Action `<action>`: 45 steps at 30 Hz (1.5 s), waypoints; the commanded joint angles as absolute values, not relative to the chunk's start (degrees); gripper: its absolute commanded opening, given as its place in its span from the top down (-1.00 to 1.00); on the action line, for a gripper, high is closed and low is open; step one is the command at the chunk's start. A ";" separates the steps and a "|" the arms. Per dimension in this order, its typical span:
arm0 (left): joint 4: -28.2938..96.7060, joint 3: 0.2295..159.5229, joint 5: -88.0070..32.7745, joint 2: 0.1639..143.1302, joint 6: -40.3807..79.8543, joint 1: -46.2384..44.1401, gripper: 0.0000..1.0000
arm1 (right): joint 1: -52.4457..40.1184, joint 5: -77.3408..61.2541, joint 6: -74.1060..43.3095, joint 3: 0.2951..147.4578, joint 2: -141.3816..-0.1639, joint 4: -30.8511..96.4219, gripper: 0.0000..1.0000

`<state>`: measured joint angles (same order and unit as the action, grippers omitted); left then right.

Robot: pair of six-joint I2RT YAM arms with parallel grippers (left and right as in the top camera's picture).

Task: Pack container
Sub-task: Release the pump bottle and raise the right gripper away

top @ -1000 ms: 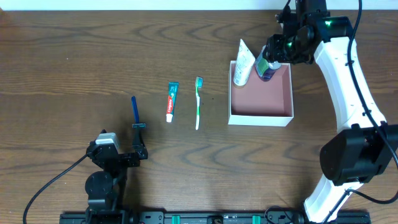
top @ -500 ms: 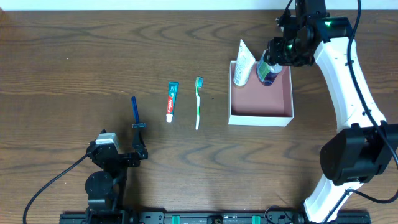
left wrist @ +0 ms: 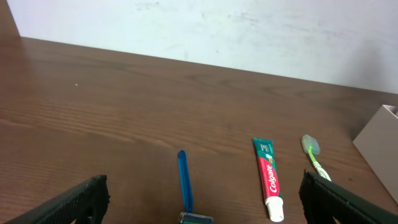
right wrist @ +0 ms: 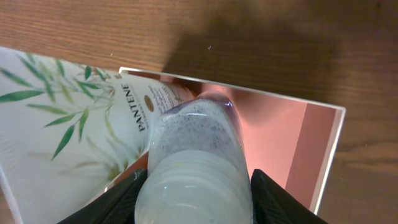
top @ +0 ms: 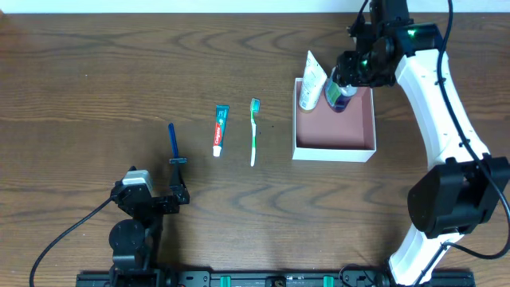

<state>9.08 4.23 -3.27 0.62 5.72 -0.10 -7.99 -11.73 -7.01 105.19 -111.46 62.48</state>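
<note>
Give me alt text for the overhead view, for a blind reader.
The right gripper holds a small bottle in the back of a square white cardboard box with a pink inside, beside a leaning white tube. To its left on the wooden table lie a green toothbrush, toothpaste and a blue razor.

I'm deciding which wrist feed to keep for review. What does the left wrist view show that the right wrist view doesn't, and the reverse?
Only left wrist: the blue razor, toothpaste tube and green toothbrush lying apart on the table, and the open left gripper. Only right wrist: the right gripper shut on the bottle, the container's pink inside behind it, the Pantene tube beside it. Both: the wooden table and the container, though left wrist catches only one white wall at its right edge.
</note>
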 commanded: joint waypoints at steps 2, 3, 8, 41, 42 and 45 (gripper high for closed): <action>10.66 3.18 -4.08 0.27 4.95 0.10 -0.96 | -8.38 -11.75 -6.63 103.07 -108.88 59.81 0.31; 10.66 3.18 -4.08 0.27 4.95 0.10 -0.96 | -8.36 -11.64 -6.63 102.67 -108.88 59.09 0.30; 10.66 3.18 -4.08 0.27 4.93 0.10 -0.96 | -8.38 -9.37 -6.83 102.28 -108.88 57.63 0.29; 10.66 3.18 -4.08 0.27 4.93 0.10 -0.96 | -9.82 -9.43 -8.78 95.46 -108.88 50.96 -0.05; 10.66 3.18 -4.08 0.27 4.95 0.10 -0.96 | -9.82 -9.41 -8.80 95.46 -108.88 50.94 -0.08; 10.66 3.18 -4.08 0.27 4.95 0.10 -0.96 | -9.82 -9.41 -8.78 95.46 -108.88 50.83 -0.20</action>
